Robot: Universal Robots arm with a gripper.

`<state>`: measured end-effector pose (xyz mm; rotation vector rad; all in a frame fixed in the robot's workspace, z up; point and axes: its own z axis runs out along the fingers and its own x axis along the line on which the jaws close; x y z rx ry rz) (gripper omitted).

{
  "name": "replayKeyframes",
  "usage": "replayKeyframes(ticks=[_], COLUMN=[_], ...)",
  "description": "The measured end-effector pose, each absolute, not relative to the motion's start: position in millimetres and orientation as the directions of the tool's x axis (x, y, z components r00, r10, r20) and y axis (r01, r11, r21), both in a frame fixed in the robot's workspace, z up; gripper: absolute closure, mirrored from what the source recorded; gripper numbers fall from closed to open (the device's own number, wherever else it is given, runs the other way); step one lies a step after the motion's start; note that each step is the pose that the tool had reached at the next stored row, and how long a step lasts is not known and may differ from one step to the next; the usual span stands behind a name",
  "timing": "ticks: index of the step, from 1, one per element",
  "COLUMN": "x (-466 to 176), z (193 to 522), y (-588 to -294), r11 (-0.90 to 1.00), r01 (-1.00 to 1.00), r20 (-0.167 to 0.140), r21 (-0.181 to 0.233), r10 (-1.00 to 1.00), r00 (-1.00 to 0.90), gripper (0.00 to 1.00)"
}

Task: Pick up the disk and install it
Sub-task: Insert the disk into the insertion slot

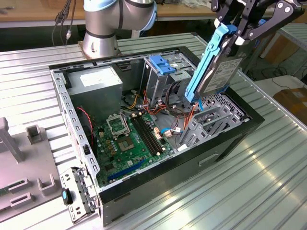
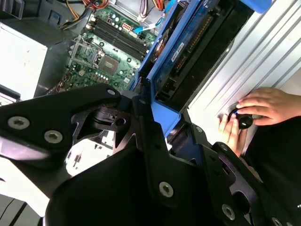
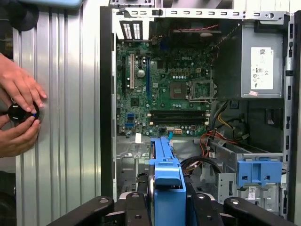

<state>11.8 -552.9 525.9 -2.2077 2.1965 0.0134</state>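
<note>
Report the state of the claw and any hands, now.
Claw: shut on the disk, held over the open computer case.
Person's hands: both touching a small black knob.

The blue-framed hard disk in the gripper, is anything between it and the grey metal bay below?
Possibly: in the exterior view, thin orange cables cross under the tilted light blue-framed disk, above the grey metal bay.

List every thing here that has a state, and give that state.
disk, gripped, tilted, above the open case, not seated.
tool, shut on the disk.
computer case, lying on its side, open.
drive cage, fixed inside the case.
person's hands, resting on a black knob.
</note>
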Motion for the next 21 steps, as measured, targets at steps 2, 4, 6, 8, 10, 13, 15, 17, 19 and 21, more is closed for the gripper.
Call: replayKeyframes(ticks=[2, 4, 6, 8, 10, 13, 15, 17, 19, 21], x=[15, 21, 31, 36, 37, 53, 56, 56, 56, 56], z=[525, 522, 518, 512, 510, 505, 499, 492, 488, 481], y=[-553, -554, -554, -554, -554, -554, -556, -560, -563, -566], r11=[-0.002, 0.002, 0.005, 0.03, 0.048, 0.05, 0.042, 0.04, 0.041, 0.04], r01=[-1.0, -1.0, -1.0, -0.999, -0.999, -0.999, -0.999, -0.999, -0.999, -0.999], r20=[-0.025, -0.025, -0.025, -0.025, -0.025, -0.025, -0.025, -0.025, -0.025, -0.025], r21=[-0.013, -0.013, -0.013, -0.013, -0.013, -0.013, -0.013, -0.013, -0.013, -0.013], r10=[-1.0, -1.0, -1.0, -0.999, -0.999, -0.998, -0.999, -0.999, -0.999, -0.999], r00=[0.002, -0.002, -0.005, -0.029, -0.048, -0.05, -0.041, -0.04, -0.04, -0.04], gripper=[0.63, 0.63, 0.63, 0.63, 0.63, 0.63, 0.63, 0.63, 0.63, 0.63])
